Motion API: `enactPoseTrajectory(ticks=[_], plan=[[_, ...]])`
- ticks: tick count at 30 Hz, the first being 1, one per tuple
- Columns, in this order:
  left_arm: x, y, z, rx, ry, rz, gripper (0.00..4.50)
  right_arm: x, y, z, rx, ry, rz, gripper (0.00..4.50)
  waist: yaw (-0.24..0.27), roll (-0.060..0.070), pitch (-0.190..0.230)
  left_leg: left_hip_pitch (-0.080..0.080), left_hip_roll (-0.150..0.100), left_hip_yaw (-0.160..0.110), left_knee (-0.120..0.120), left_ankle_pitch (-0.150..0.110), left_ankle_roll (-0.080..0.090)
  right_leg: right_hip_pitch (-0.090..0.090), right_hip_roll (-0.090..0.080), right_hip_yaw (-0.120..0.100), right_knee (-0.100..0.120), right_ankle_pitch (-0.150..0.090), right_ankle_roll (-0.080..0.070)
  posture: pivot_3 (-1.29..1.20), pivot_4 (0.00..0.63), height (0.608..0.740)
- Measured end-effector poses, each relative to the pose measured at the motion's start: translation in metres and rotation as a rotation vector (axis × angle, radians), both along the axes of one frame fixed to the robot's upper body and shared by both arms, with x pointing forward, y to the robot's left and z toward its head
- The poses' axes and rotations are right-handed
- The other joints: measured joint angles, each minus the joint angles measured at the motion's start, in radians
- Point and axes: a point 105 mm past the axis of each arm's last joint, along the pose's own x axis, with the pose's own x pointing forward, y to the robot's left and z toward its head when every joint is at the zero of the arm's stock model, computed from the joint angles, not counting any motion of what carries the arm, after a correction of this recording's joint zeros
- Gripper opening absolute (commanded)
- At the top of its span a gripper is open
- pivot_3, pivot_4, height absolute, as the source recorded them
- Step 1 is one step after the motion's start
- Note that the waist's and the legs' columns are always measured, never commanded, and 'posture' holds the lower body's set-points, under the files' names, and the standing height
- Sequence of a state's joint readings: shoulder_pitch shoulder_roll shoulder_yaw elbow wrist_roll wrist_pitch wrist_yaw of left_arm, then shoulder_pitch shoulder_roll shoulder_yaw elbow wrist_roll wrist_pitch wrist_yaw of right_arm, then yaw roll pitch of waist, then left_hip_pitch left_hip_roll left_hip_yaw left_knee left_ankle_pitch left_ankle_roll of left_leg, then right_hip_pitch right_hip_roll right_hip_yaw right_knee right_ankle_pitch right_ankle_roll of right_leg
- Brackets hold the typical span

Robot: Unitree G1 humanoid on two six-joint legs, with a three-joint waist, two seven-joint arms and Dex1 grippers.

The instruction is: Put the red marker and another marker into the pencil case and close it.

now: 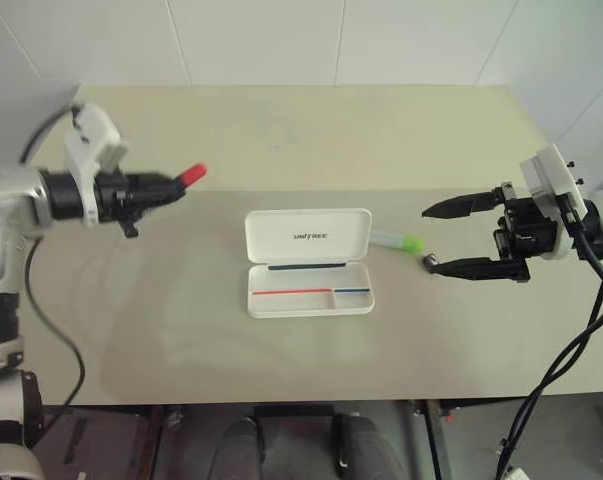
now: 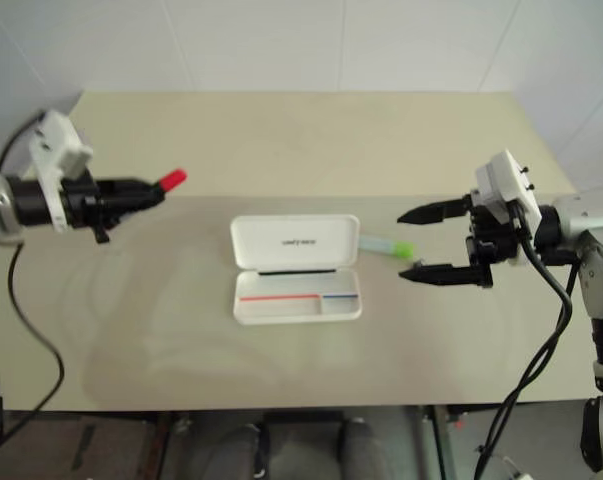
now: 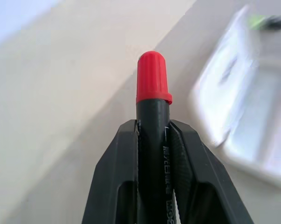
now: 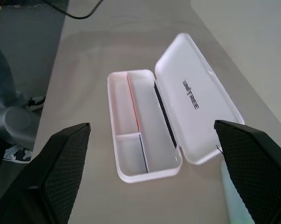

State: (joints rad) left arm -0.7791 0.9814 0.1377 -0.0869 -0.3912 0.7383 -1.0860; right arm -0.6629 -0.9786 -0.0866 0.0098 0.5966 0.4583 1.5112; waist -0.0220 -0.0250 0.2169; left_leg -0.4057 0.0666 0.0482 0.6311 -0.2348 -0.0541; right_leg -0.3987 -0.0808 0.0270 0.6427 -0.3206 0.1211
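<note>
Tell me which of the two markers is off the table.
The red marker, clamped in the left gripper. The green marker lies beside the pencil case.

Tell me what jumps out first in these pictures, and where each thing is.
The red marker stands out first, clamped in the left gripper and held in the air over the left of the beige table. At the table's middle the white pencil case lies open, tray empty and lid folded back. The green marker lies just right of the lid, near the wide-open right gripper.
</note>
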Motion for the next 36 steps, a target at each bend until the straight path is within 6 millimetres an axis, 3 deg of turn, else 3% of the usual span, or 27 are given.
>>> enactPoseTrajectory(ticks=[6,9,13,19,24,29,36], plan=[[-0.011,-0.048,-0.028,0.036,0.128,-0.16,0.59,0.0,-0.002,0.0,0.003,0.0,-0.012,4.5,-0.007,-0.001,0.0,0.001,0.0,0.001,0.001,0.0,0.001,0.0,0.001,0.003,0.002,0.001,0.001,0.0,0.15,0.74],[-0.014,-0.082,-0.044,0.095,0.145,-0.246,0.59,0.001,-0.003,-0.002,0.003,0.004,-0.023,4.5,-0.005,-0.001,0.0,0.001,0.0,0.001,0.002,0.0,0.001,0.0,0.001,0.003,0.001,0.001,0.002,0.0,0.15,0.74],[-0.004,-0.115,-0.065,0.116,0.168,-0.266,0.59,0.002,-0.004,-0.004,0.003,0.007,-0.034,4.5,-0.006,-0.001,0.0,0.001,0.0,0.002,0.002,0.0,0.001,0.0,0.001,0.004,0.001,0.001,0.002,0.0,0.15,0.74],[0.009,-0.133,-0.097,0.223,0.17,-0.24,0.59,0.001,-0.006,-0.009,0.005,0.019,-0.051,4.5,-0.006,-0.001,0.0,0.001,0.0,0.002,0.003,0.0,0.0,0.0,0.002,0.005,0.001,0.001,0.002,0.0,0.15,0.74],[0.007,-0.142,-0.105,0.263,0.147,-0.272,0.59,0.001,-0.007,-0.007,0.009,0.009,-0.063,4.5,-0.004,-0.001,0.0,0.001,0.0,0.002,0.003,0.0,0.0,0.0,0.002,0.005,0.001,0.001,0.002,0.0,0.15,0.74],[0.004,-0.15,-0.113,0.262,0.158,-0.29,2.24,0.001,-0.008,-0.007,0.01,0.008,-0.068,4.5,-0.004,-0.001,0.0,0.0,0.0,0.002,0.004,0.0,0.001,0.0,0.002,0.005,0.001,0.001,0.002,0.0,0.15,0.74],[0.014,-0.146,-0.117,0.338,0.075,-0.248,4.47,0.001,-0.008,-0.007,0.01,0.004,-0.072,4.5,-0.004,-0.001,0.0,0.001,0.0,0.002,0.004,0.0,0.001,0.0,0.002,0.006,0.001,0.001,0.002,0.0,0.15,0.74]])
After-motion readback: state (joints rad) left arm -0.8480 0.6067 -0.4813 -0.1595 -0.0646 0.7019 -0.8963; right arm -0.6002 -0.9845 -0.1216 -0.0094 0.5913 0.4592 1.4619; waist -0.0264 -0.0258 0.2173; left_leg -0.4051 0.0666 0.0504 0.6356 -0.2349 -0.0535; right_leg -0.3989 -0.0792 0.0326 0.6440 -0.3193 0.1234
